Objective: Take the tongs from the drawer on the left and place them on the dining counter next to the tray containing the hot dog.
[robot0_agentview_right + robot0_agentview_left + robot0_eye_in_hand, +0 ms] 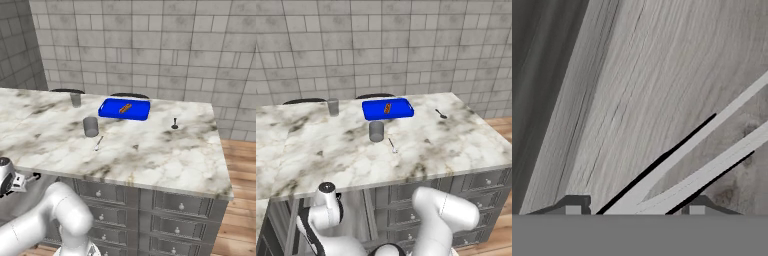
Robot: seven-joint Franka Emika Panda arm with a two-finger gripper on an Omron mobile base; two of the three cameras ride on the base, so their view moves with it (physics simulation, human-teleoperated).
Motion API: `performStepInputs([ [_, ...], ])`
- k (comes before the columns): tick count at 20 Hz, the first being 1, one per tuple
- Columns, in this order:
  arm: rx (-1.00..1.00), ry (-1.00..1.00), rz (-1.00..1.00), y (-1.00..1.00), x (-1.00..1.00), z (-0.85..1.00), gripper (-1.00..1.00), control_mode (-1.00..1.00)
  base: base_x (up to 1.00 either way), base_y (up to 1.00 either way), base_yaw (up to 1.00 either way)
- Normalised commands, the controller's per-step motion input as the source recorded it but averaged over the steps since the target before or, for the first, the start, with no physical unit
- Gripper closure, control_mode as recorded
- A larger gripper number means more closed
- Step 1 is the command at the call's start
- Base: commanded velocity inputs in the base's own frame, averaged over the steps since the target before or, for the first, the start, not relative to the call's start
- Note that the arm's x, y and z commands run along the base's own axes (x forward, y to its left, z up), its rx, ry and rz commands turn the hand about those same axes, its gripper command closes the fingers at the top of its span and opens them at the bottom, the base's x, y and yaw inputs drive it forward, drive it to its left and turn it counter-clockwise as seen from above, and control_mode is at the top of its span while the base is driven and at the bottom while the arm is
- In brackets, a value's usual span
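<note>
Between the two dark fingers (pixel 572 206), spread on either side, the slim silver-grey tongs (pixel 687 165) are seen lying on the pale wood-grain drawer floor (pixel 637 90); whether they are touched cannot be told.

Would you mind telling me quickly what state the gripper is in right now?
Gripper: jaws straddle the joined end of the tongs inside the drawer; whether they have closed on them cannot be told.

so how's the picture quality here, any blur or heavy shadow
Left base view: soft and blocky, the blue tray clear in even light. Right base view: likewise soft, dim under the counter. Hand view: the tongs sharp enough, with thin dark grips along their outer edges.
</note>
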Motion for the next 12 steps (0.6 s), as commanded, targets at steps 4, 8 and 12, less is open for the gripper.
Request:
performStepInputs([
  [4, 0.01, -0.08, -0.02, -0.27, -1.00, -0.12, 1.00, -1.00, 0.00, 0.00, 0.00],
  [8, 0.20, 0.00, -0.13, -0.28, -1.00, 0.50, 1.00, -1.00, 0.00, 0.00, 0.00],
  [12, 0.27, 0.00, -0.22, -0.23, -1.00, 1.00, 1.00, -1.00, 0.00, 0.00, 0.00],
])
